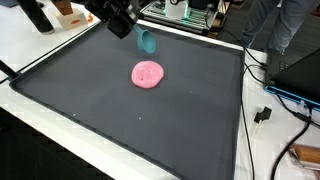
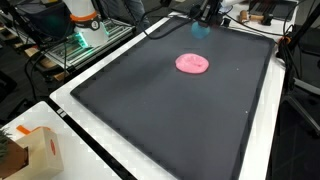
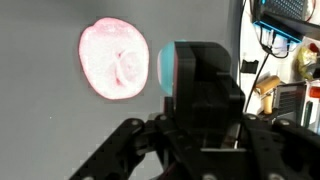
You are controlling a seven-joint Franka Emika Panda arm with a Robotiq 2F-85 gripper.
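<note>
Teal cup (image 1: 148, 43) sat clamped in the end effector (image 1: 139, 34) near the far edge of the black mat (image 1: 90, 110) on the desk (image 1: 40, 132), seemingly lifted and not set down, with the pink disc (image 1: 148, 74) apart and untouched.

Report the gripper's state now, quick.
Gripper: closed, holding a small teal object.
</note>
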